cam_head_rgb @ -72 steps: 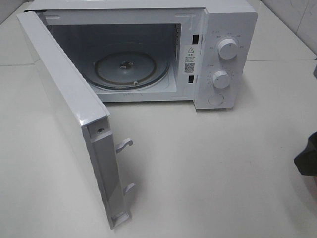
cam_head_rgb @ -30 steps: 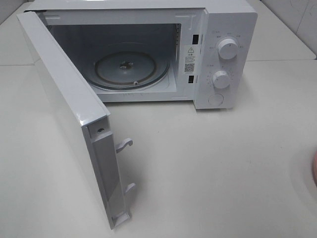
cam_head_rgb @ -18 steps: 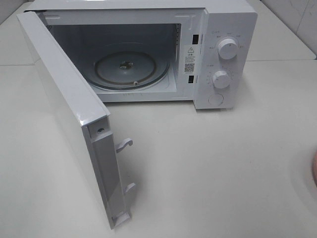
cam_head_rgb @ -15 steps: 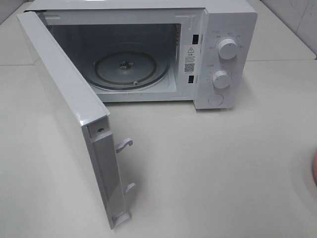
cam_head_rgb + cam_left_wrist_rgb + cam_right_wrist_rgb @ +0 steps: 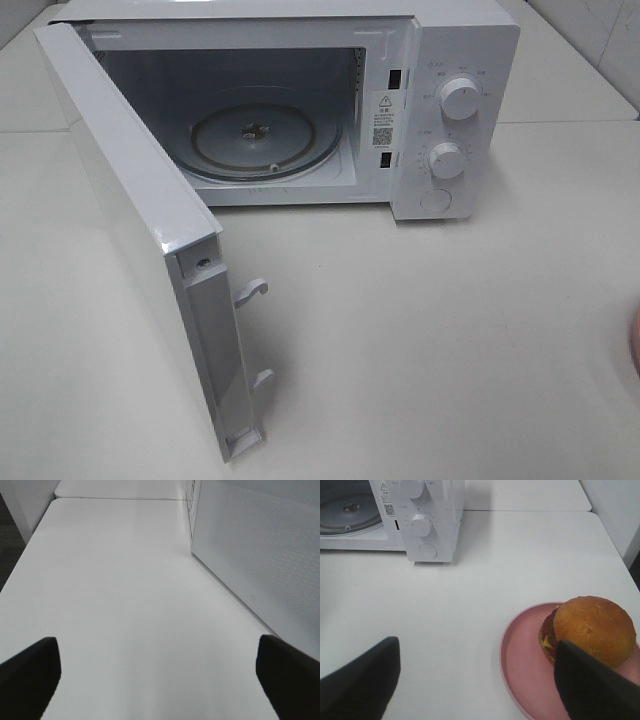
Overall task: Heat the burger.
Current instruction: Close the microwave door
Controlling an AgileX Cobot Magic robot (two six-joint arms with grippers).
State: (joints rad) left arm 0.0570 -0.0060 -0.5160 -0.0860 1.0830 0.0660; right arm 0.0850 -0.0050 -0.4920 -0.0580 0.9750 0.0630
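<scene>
The burger (image 5: 592, 630) sits on the pink plate (image 5: 520, 665) on the table, well right of the open microwave (image 5: 440, 110); tall and stacked, it could topple if gripped off-centre. The right gripper (image 5: 477, 680) hovers wide open, one finger (image 5: 592, 685) overlapping the bun, holding nothing. The left gripper (image 5: 157, 672) is wide open and empty.

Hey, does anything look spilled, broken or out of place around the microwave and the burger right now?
Nothing stands out. The microwave door is wide open, its glass turntable bare. The burger sits intact and upright on the pink plate, with no visible spills.
</scene>
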